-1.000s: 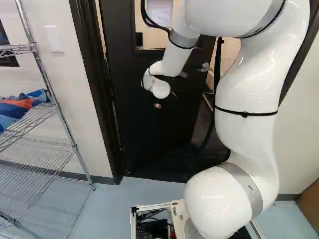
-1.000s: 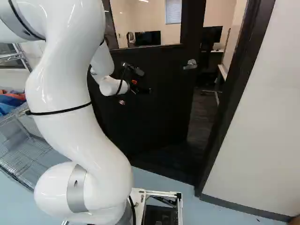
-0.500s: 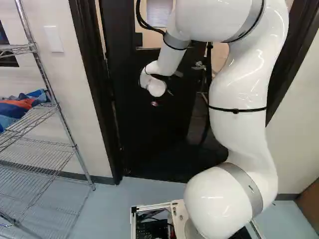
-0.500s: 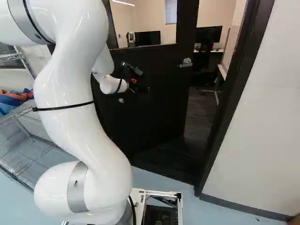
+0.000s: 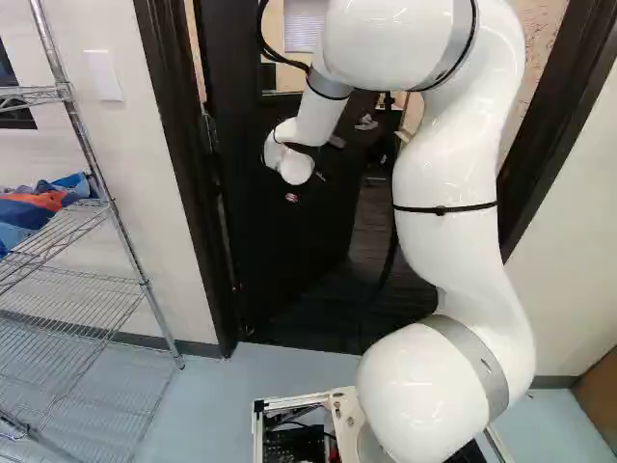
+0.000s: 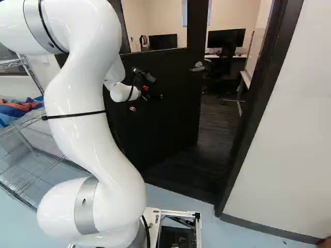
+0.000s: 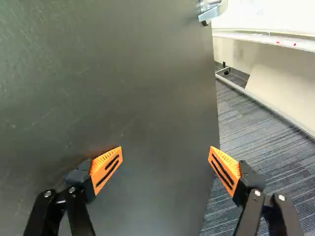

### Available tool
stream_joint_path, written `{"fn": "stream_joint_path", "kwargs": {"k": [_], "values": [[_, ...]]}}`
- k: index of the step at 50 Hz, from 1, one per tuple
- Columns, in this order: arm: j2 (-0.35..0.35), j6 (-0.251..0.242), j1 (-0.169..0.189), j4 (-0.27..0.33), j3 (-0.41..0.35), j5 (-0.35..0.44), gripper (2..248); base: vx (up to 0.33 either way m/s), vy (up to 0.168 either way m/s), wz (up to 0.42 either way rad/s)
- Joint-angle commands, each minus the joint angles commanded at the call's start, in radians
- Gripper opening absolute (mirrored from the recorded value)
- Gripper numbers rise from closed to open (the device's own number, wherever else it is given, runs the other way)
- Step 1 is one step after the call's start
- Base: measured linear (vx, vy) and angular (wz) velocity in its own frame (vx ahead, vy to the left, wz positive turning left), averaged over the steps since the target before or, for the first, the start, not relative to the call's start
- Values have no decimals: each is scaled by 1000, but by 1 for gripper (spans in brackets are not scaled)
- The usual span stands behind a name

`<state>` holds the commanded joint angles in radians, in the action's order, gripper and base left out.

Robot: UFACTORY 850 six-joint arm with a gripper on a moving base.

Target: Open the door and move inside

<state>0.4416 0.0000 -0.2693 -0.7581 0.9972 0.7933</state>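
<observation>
**A:** ok, what are the fingers [image 7: 106, 168] doing?

**B:** Spread wide, nothing pinched. The dark door [image 6: 173, 121] fills the space between and ahead of them, and one finger overlaps its free edge in the wrist view. Can't tell if either touches, tbh.

**A:** And the handle [image 6: 197, 67]?

**B:** Silver lever near the door's free edge, beyond the fingers, right of the middle of the right base view. Neither finger is on it.

**A:** So the door's shut?

**B:** Nah, it's partway open, with a gap between its free edge and the door frame [image 6: 254, 93]. Through it there's dark flooring [image 6: 220, 121] and a monitor [image 6: 226, 38], upper right in that same view.

**A:** Arm and the rest?

**B:** White arm [image 5: 453, 251] reaches up and over toward the door. Wire shelf [image 5: 146, 288] at the left of the left base view, blue and orange cloth [image 5: 43, 203] on it.
</observation>
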Motion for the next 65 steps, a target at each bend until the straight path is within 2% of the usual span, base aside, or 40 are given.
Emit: {"fn": "stream_joint_path", "kwargs": {"k": [33,65], "values": [[58,0,-24,1,75,0,247,0,0,0],[102,0,-43,40,133,0,247,0,0,0]]}}
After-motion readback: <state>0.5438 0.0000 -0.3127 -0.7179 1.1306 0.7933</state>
